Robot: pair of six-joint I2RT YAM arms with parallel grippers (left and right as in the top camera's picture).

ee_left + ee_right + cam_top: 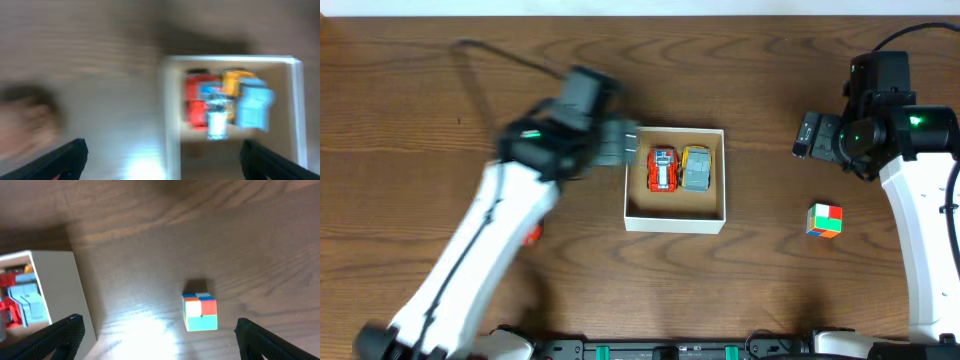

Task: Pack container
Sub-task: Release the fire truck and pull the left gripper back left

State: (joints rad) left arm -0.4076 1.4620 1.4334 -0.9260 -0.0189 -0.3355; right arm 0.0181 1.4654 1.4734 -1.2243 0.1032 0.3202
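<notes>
- The shallow square cardboard box, white outside and brown inside [675, 222], sits on the brown wooden table [770, 300] right in front of the left claw [620, 143]. In the left wrist view its near wall lines up roughly midway between the two fingers.
- The left claw is spread wide and holds nothing. It's too high up to touch that wall.
- Just past that wall, inside the box, a red toy car [663, 170] and a yellow-and-grey toy car [697, 168] lie side by side.
- The right claw [157, 335] is wide open and empty too. A small multicoloured cube [201, 311] is just ahead of it, and the box is off to its left.
- My guess is the box is light and a bit flimsy. Thin walls like that will flex or crease, and it'll probably slide on the wood.
- I'd pinch one wall close to a corner, where it's stiffest, and go gently.
</notes>
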